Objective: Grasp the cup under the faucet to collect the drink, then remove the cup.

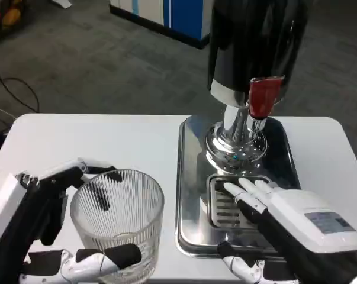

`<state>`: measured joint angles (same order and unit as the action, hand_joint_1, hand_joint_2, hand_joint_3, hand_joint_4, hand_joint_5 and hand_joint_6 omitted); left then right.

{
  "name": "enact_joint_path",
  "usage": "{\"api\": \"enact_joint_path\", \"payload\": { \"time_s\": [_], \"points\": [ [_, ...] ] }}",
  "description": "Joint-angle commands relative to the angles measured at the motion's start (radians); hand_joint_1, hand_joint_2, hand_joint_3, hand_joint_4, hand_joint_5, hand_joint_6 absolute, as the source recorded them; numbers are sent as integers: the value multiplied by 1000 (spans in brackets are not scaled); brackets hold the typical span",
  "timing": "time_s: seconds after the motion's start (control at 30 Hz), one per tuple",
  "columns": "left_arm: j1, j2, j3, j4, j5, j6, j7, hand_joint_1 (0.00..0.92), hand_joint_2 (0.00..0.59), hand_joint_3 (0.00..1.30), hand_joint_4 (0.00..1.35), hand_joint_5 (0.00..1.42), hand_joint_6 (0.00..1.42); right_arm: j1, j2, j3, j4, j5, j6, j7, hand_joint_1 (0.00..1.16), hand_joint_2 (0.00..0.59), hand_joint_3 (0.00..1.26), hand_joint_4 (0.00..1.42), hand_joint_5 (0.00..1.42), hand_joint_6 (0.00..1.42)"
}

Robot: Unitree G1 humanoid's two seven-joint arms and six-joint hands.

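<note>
A clear ribbed glass cup [117,220] is held up above the front left of the white table [107,142]. My left hand [42,231] grips it, fingers wrapped around its far and near sides. The black drink dispenser [255,47] with its red faucet lever [263,96] rises over a steel drip tray [193,177] to the right. My right hand [296,225] hovers over the tray's grate [222,207], fingers stretched out and holding nothing. The cup is left of the tray, not beneath the faucet.
The table's front edge runs just below the cup. Grey carpet and a blue-and-white cabinet [166,15] lie behind the table. Cables [6,89] trail on the floor at left.
</note>
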<state>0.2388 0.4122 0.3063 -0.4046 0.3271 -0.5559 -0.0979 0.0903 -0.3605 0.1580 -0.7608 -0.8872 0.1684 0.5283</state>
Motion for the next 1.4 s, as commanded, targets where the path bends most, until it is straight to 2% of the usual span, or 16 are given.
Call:
{"api": "enact_joint_path", "payload": {
  "time_s": [0.03,0.33,0.53,0.77,1.1,1.4],
  "points": [
    [-16,-7,-1,-18,1,-5,15,428,86,1041,1123,1338,1424,12,0,-31,-22,15,11,4,384,455,75,0,0,0],
    [-53,-1,-12,19,18,-1,18,428,86,1041,1123,1338,1424,27,-8,-71,-31,39,24,10,384,455,75,0,0,0],
    [-121,0,-30,76,45,9,24,428,86,1041,1123,1338,1424,47,-15,-116,-44,54,38,7,383,455,83,0,0,0],
    [-202,-2,-69,147,92,20,39,428,86,1041,1123,1338,1424,63,-18,-160,-44,66,45,5,383,455,85,0,0,0],
    [-347,3,-154,281,183,48,88,428,86,1041,1123,1338,1424,96,-33,-248,-55,112,63,6,383,455,85,1,1,0],
    [-461,13,-207,397,239,63,144,428,86,1041,1123,1338,1424,120,-48,-326,-59,162,79,-3,378,449,86,2,3,0]
  ]
}}
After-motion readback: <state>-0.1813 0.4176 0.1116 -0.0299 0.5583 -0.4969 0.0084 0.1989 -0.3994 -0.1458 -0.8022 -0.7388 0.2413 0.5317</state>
